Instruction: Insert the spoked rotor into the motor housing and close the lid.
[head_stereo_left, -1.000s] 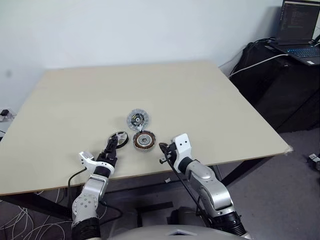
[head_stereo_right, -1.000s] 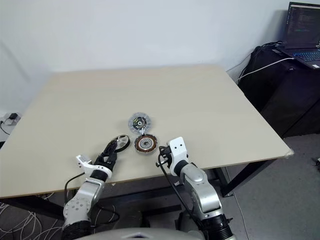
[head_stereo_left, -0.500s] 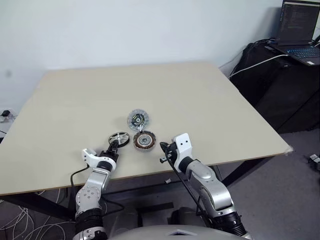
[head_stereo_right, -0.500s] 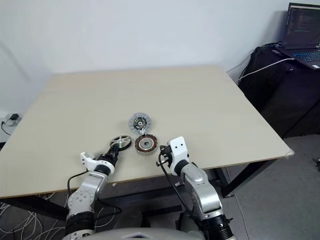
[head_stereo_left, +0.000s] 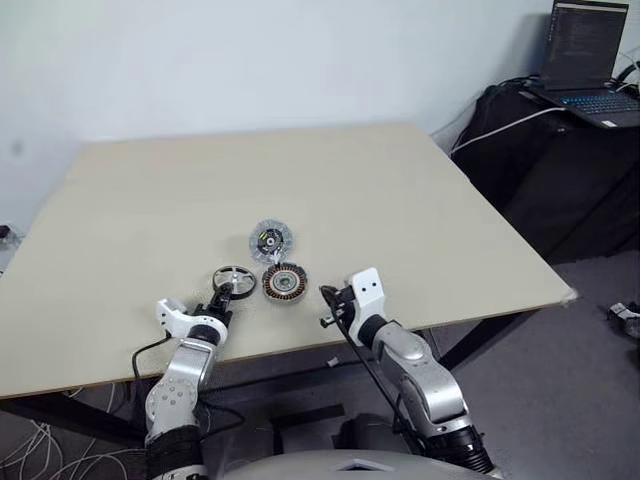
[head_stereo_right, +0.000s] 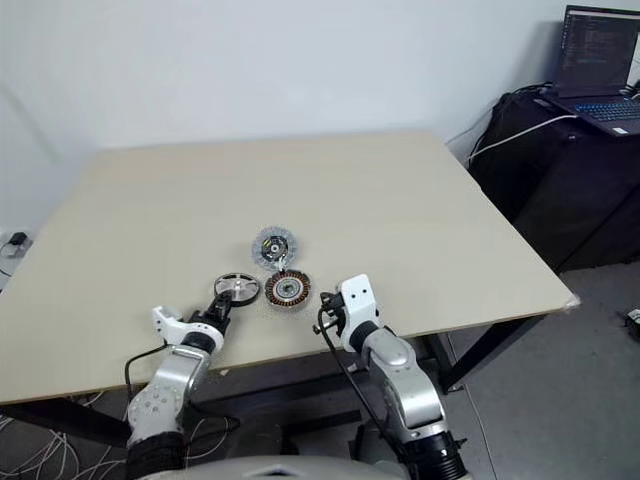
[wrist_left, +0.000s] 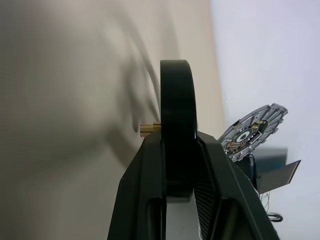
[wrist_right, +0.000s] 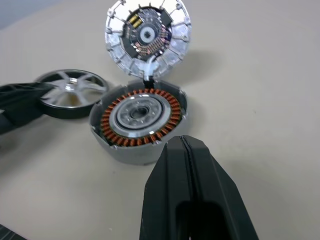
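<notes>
Since a second ago, the left gripper has clamped its fingers onto the spoked rotor's black rim. Just right of it sits the motor housing, the lid touching beyond; the right gripper, pressed together, hovers near the housing over the beige table; a laptop stands well apart.

Both arms are silver-grey with rounded joint shells and black bands near the elbows. Each wrist carries a white bracket, and a thin black cable loops beside each forearm. The left gripper and right gripper have matte black fingers.
</notes>
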